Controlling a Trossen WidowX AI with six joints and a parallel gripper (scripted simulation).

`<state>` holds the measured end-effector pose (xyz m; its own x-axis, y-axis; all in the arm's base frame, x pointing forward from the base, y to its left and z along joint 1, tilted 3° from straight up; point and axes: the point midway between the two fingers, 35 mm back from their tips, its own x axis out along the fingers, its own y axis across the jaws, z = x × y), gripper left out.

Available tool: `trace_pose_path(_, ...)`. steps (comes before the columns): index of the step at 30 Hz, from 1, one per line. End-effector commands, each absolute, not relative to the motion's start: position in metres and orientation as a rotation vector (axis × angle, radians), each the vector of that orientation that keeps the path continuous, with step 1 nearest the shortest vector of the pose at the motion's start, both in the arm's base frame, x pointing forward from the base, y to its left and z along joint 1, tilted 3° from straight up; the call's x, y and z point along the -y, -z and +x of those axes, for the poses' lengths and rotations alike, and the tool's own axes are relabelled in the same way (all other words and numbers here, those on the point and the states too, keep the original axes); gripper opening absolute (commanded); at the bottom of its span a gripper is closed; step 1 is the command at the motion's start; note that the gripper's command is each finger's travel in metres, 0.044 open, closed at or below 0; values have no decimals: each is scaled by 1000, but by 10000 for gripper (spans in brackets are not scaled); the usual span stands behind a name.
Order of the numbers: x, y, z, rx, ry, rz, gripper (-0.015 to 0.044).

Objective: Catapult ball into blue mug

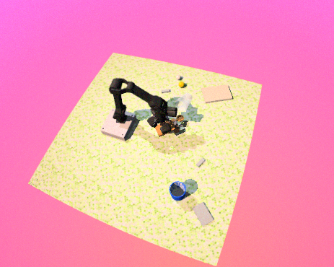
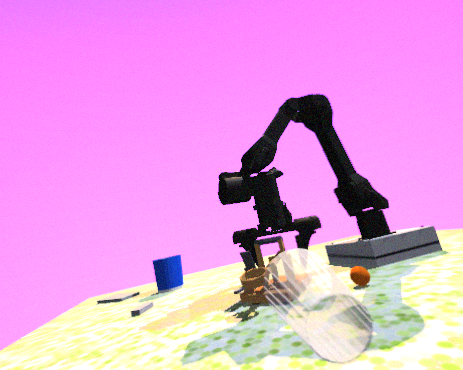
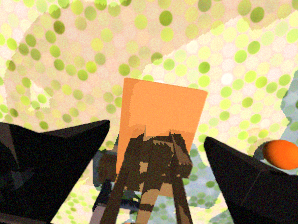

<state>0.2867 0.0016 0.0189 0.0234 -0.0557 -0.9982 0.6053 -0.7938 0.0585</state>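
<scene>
The orange catapult [image 1: 159,131] [image 2: 252,297] [image 3: 165,107] stands on the patterned surface, with a brown cup [image 1: 179,117] [image 2: 254,276] at one end and an upright frame [image 2: 257,255]. Whether the cup holds anything is unclear. My gripper [image 2: 275,260] [image 3: 157,132] is open and empty, low over the catapult, its fingers spread on either side of it. An orange ball [image 2: 360,276] [image 3: 281,154] lies beside the catapult, beyond the right finger in the wrist view; the arm seems to hide it in the top view. The blue mug [image 1: 177,198] [image 2: 168,273] stands upright, away from the catapult.
A clear cylinder [image 1: 185,102] [image 2: 335,320] is near the catapult's cup side. A yellow ball [image 1: 181,84], a pale ball [image 1: 179,77] and a tan board [image 1: 217,94] are farther back. Grey blocks [image 1: 166,91] [image 1: 200,162] and a flat grey slab [image 1: 203,213] [image 2: 118,298] also lie around.
</scene>
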Motion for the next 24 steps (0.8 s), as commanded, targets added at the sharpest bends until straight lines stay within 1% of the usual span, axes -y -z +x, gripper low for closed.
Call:
trace_pose_path(1, -2, -19, 287, -558, 1822, 1830, 414)
trace_pose_path(11, -2, -19, 287, -558, 1822, 1830, 151)
trace_pose_path(17, -2, -19, 287, -558, 1822, 1830, 111)
trace_pose_path(19, -2, -30, 287, -559, 1822, 1830, 59)
trace_pose_path(21, -4, -57, 287, -561, 1822, 1830, 6)
trace_pose_path(24, -5, -69, 286, -561, 1822, 1830, 0)
